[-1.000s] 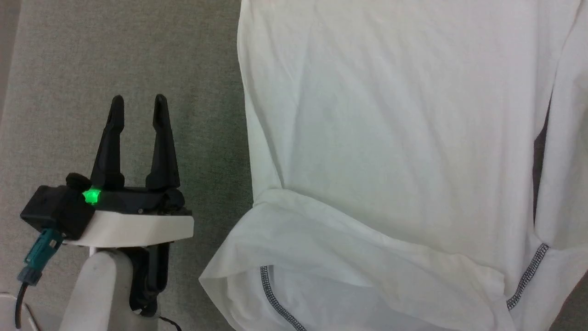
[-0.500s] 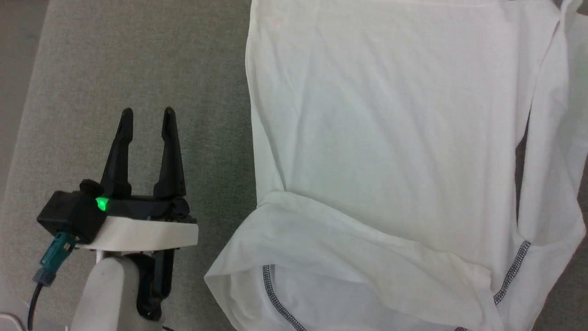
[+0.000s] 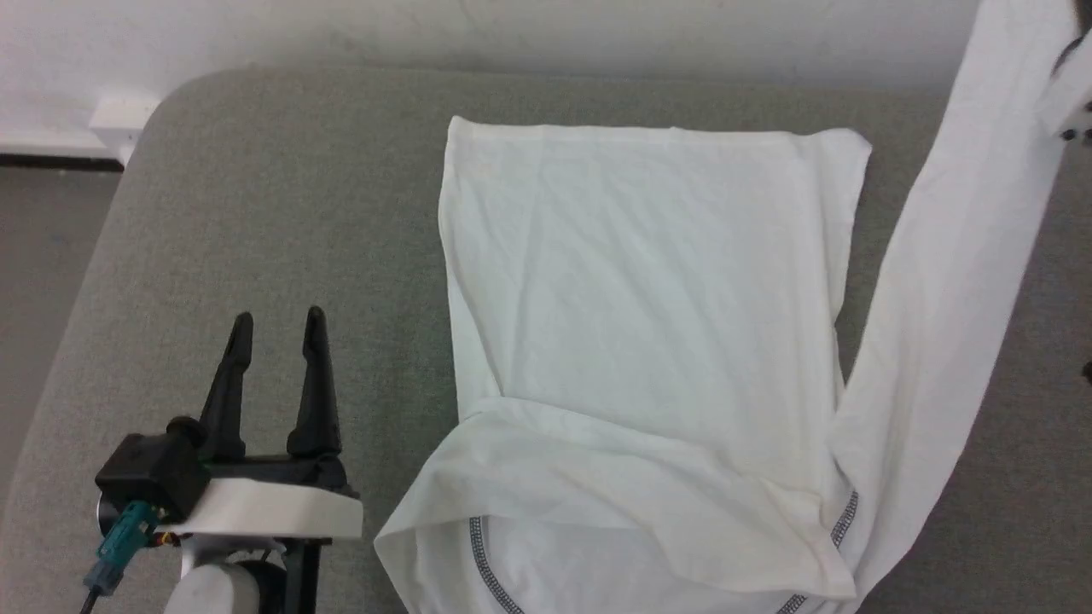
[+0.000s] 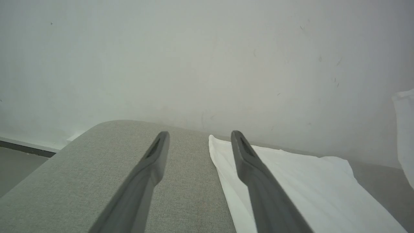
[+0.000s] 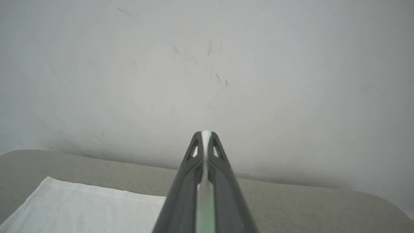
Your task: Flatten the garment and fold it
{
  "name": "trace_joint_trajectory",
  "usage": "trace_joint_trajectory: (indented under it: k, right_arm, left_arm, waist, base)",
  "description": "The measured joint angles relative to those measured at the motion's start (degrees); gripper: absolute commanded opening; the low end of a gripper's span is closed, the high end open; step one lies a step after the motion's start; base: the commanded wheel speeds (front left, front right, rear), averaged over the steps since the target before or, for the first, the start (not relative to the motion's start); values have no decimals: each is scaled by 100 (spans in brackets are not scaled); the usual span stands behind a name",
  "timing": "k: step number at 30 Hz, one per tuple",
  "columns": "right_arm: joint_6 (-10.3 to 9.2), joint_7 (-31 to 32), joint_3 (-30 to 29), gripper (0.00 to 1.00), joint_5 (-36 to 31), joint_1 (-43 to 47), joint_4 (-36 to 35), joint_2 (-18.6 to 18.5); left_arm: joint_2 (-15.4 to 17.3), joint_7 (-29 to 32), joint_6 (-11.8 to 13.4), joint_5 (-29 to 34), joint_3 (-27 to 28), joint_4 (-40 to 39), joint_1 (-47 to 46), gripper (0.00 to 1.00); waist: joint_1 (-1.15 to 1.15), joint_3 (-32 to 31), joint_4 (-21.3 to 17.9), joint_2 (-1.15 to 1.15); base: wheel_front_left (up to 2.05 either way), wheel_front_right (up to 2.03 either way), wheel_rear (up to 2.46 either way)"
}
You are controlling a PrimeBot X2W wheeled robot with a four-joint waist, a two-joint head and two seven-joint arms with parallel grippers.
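Hoisted since a second ago, from the head: right strip of the garment, rising off the counter toward the top-right corner. Rest flat, long axis away from the robot. Upright at lower left, left gripper, spread wide, apart from the garment. Left wrist: empty between the fingers, garment at right. Right wrist: right gripper clamped on white fabric, probably that strip.

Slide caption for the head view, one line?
White garment spread on the grey surface, one side strip held up by the shut right tool; open left tool hovers beside it.
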Motion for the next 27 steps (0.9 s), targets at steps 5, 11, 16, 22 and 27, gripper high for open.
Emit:
trace_joint_trajectory:
  k: [5, 11, 16, 22, 27]
  right_arm:
    - [0, 153, 899, 0, 376, 787, -1385, 353]
    - [0, 315, 1885, 0, 672, 1901, -2541, 1180]
    - [0, 286, 2782, 0, 1005, 2475, -2442, 1604]
    - [0, -166, 4081, 0, 1990, 2633, -1884, 1644]
    - [0, -605, 4977, 0, 2661, 2574, -1271, 1650]
  left_arm:
    - [15, 182, 125, 0, 11, -165, 282, 100]
    - [52, 350, 151, 0, -11, -293, 455, 100]
    - [66, 452, 148, -1, -102, -315, 452, 100]
    - [54, 498, 136, -4, -248, -203, 445, 100]
    - [3, 489, 100, -21, -332, -43, 429, 100]
  waist:
    - [-1, -490, -211, 0]
    - [0, -926, -447, 0]
    - [0, -1116, -488, 0]
    - [1, -1121, -250, 0]
    - [1, -1030, 18, 0]
  base:
    - [0, 0, 0]
    - [0, 0, 0]
    - [0, 0, 0]
    - [0, 0, 0]
    - [0, 0, 0]
